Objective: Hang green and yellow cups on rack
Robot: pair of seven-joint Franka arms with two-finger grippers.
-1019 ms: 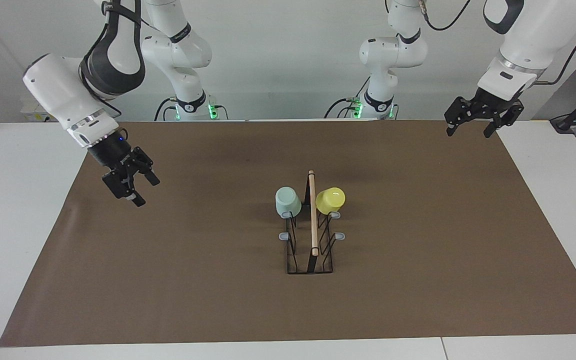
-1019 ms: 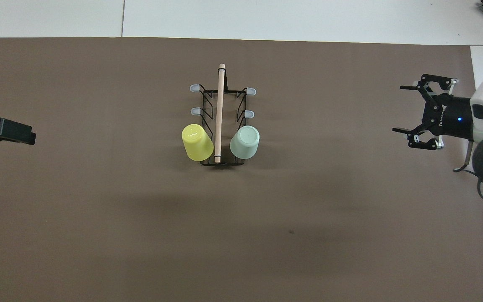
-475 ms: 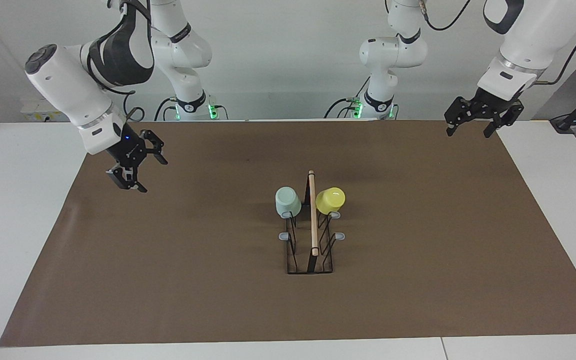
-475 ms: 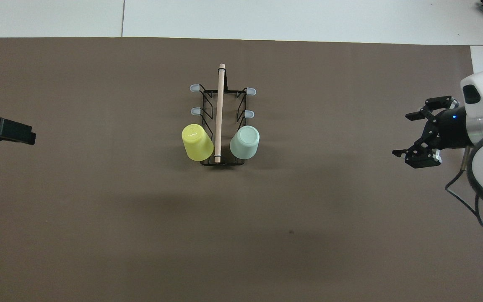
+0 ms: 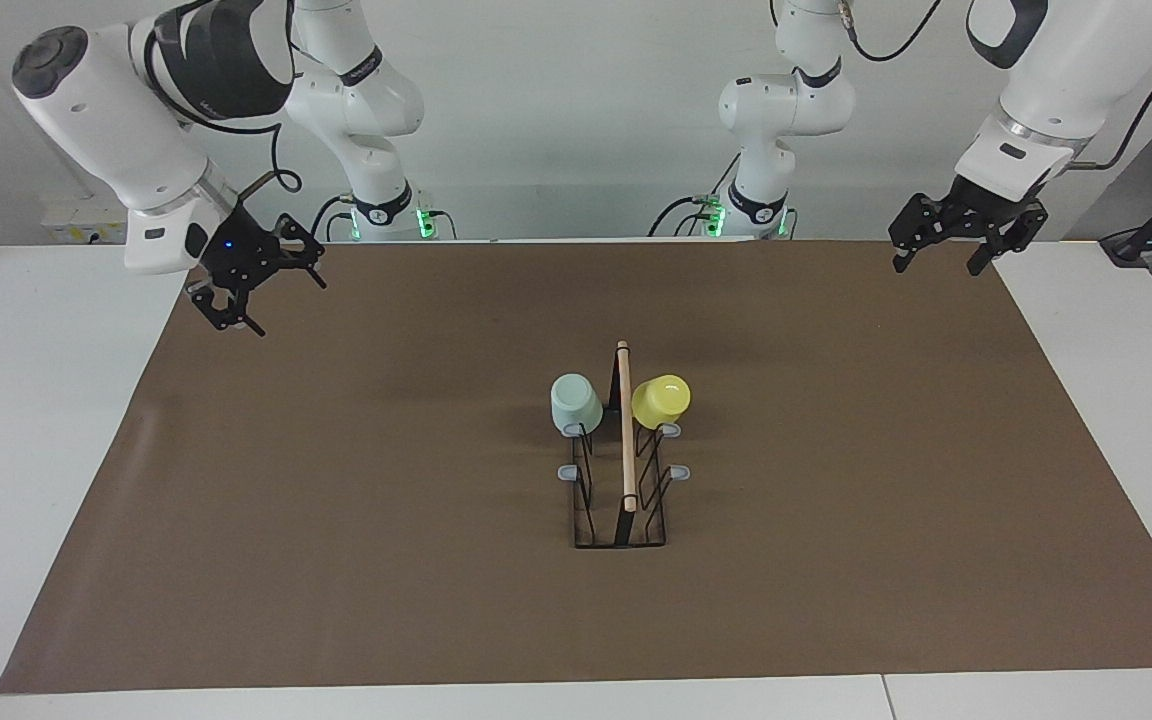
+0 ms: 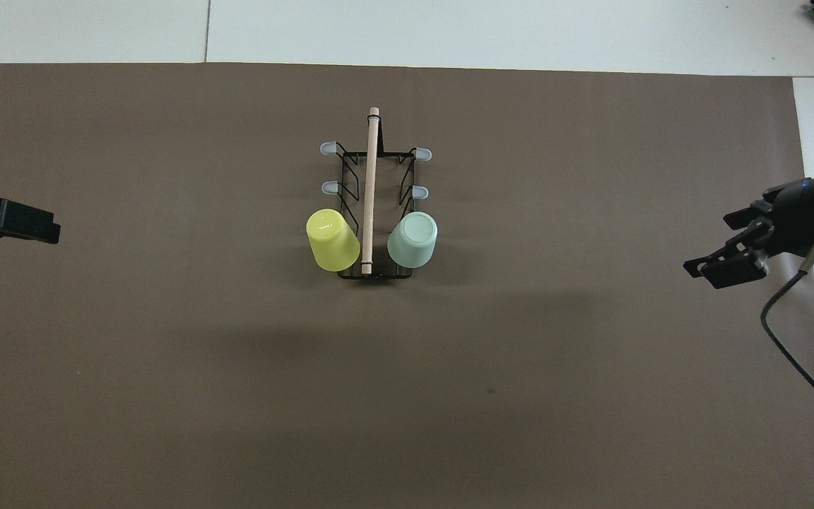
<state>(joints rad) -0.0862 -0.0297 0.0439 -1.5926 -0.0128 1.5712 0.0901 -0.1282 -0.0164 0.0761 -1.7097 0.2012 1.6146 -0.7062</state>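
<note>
We start with the worktop (image 5: 356, 560), covered by a brown mat, with the rack (image 5: 620, 500) standing near its middle. Both cups look already hung, mouth down, on the pair of pegs nearest the robots: the green cup (image 5: 575, 403) on the side toward the right arm's end, the yellow cup (image 5: 661, 399) on the side toward the left arm's end, the wooden rod (image 5: 625, 425) running between them. The four other grey-tipped pegs are bare.

So the step in hand, as we judge it, is simply clearing away. The right gripper (image 5: 248, 283) hangs over the mat's corner at its own end, well apart from the rack, its jaws spread and holding nothing. The left gripper (image 5: 948, 243) waits over the corner at the other end, jaws also spread and empty — though in the overhead view only a dark tip of it shows at the frame's edge, so we lean on the facing view for that.

To finish well we should keep both arms high and wide of the rack — a light wire frame with loosely seated cups would likely shift at a nudge.
</note>
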